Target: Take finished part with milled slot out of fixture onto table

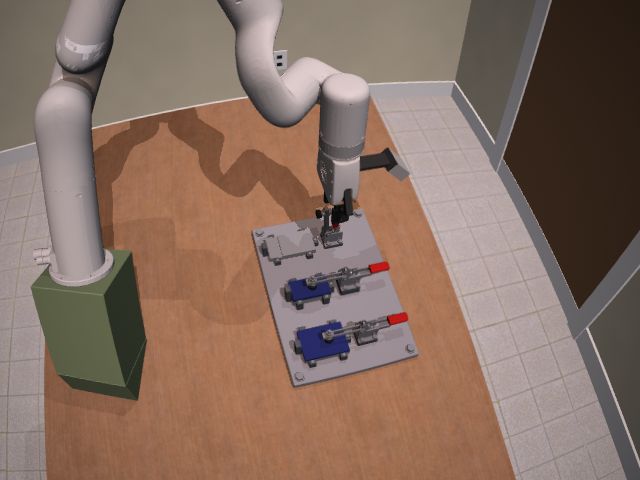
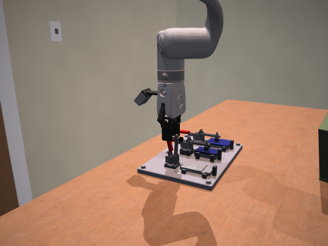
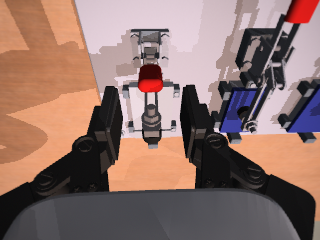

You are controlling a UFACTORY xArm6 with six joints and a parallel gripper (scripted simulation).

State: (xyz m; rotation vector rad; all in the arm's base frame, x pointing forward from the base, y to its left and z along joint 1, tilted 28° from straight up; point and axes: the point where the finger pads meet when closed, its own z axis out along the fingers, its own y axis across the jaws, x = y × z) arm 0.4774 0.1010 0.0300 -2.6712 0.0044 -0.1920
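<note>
The finished part [image 1: 297,248] [image 2: 192,168], grey with a milled slot, lies in its nest at one end of the fixture plate. Its clamp is open, with its arm [image 1: 326,227] [image 2: 176,145] upright and its red handle [image 2: 169,146] [image 3: 151,78] swung back. My gripper [image 1: 338,214] [image 2: 170,132] [image 3: 151,101] is part-way open and empty, pointing down above that clamp, its fingers either side of the raised arm in the wrist view. The smaller blue blank [image 1: 320,293] [image 2: 211,151] [image 3: 232,114] and the larger blue blank [image 1: 314,350] [image 2: 224,143] sit in their nests, clamp arms down on them.
The fixture plate [image 1: 382,341] [image 2: 153,164] lies on the wooden table [image 1: 206,413] [image 2: 79,206]. Two lowered red handles [image 1: 378,267] [image 1: 397,317] stick out on the side away from the green robot base [image 1: 77,330]. A wall stands behind the table.
</note>
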